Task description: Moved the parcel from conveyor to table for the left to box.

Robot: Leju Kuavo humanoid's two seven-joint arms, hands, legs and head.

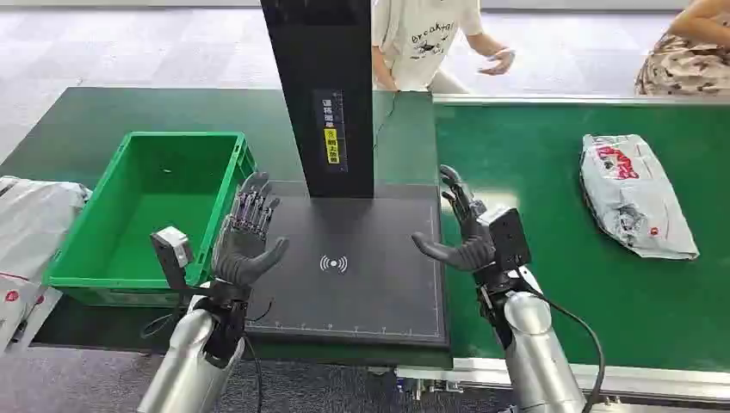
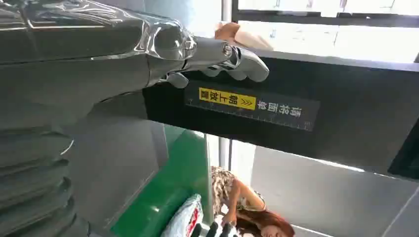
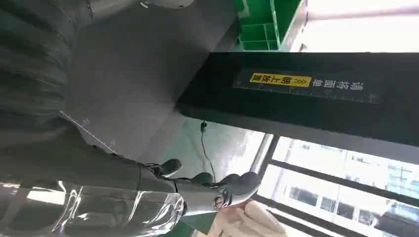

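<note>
Both hands raised over the dark scanner pad (image 1: 361,258), palms facing each other, fingers spread, nothing held. Left robot hand (image 1: 245,237) hovering just beside the green crate (image 1: 103,258); right robot hand (image 1: 465,232) at the pad's right edge, next to the green conveyor (image 1: 559,284). Same reading from the wrist views: left robot hand (image 2: 217,57) with fingers extended in front of the black post (image 2: 296,118), right robot hand (image 3: 207,185) likewise outstretched and empty.

Parcel (image 1: 635,194) lying flat on the conveyor, well apart from the right robot hand, out to its outer side and a little further away from the robot. Not yet touched. A grey-white plastic mailer bag with red print, wrinkled and sagging at the edges.

Judging by the creases: soft, light, loosely filled, likely to fold or droop when lifted. Glossy film probably slippery, so a shallow pinch on a corner may slide off or just stretch the loose plastic. Better to take hold across the fuller middle, fingers on top and thumb under the near long edge, gripping contents and not only film. Nothing suggesting fragility, though contents unknown.

More mailer bags (image 1: 30,232) heaped beyond the crate on the left robot hand's outer side. Two people (image 1: 426,39) standing past the conveyor.
</note>
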